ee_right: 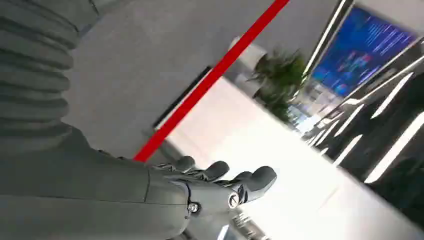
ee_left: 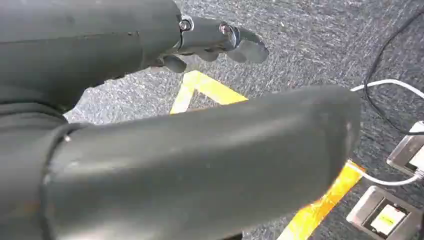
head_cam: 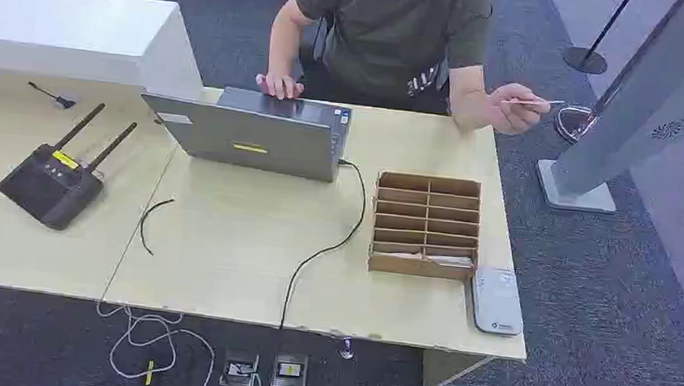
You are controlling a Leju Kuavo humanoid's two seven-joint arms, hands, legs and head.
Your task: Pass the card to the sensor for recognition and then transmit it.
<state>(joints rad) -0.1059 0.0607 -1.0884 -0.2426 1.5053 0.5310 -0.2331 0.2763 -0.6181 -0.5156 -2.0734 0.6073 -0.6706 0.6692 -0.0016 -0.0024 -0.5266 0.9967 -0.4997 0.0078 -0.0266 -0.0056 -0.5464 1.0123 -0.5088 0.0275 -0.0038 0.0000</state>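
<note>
Dark grey carpet surrounds the pale wooden table (head_cam: 220, 257), where a seated person's hand (head_cam: 512, 110) holds the thin white card (head_cam: 526, 102) near the tilted grey sensor stand (head_cam: 645, 98), while my left hand (ee_left: 215, 42) and right hand (ee_right: 210, 187) hang with fingers released, grasping nothing.
</note>
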